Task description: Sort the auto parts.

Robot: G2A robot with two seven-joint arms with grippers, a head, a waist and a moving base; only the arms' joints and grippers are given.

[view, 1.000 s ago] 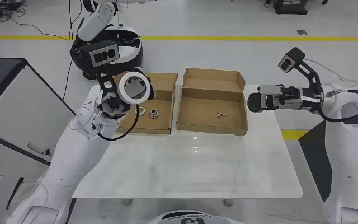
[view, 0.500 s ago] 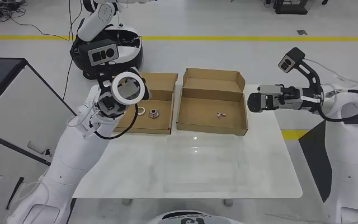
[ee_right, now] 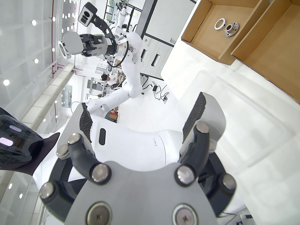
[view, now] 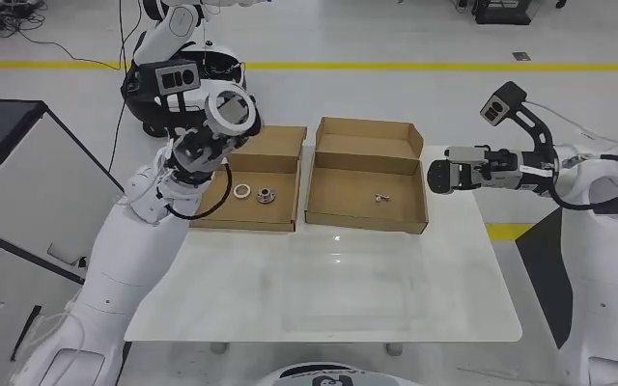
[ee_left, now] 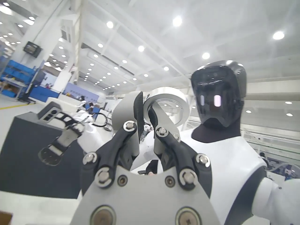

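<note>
- large metal ring (view: 232, 108): clamped by its wall in the left claw (ee_left: 145, 112), one finger (ee_left: 138, 108) outside the rim and the other through the hole. It stands at the claw's tip, up in the air.
- Change: within the last second the left claw has shifted a little at the same height, taking the ring from over the left box (view: 220, 220) to a spot that seems nearer the box's far wall. The claw now points towards the ceiling.
- Below the left claw, a small ring (view: 241, 190) and a flanged hub (view: 266, 196) lie just beside each other on the box floor.
- The right claw (ee_right: 140, 115) hangs wide open and empty. The right box (view: 328, 207) is just in front of it, and a small part (view: 379, 198) inside lies well apart from its fingers.
- Judgement: the ring was moved rather than released, so it is not yet sorted. Its grip looks firm, but which box it is meant for cannot be told.
</note>
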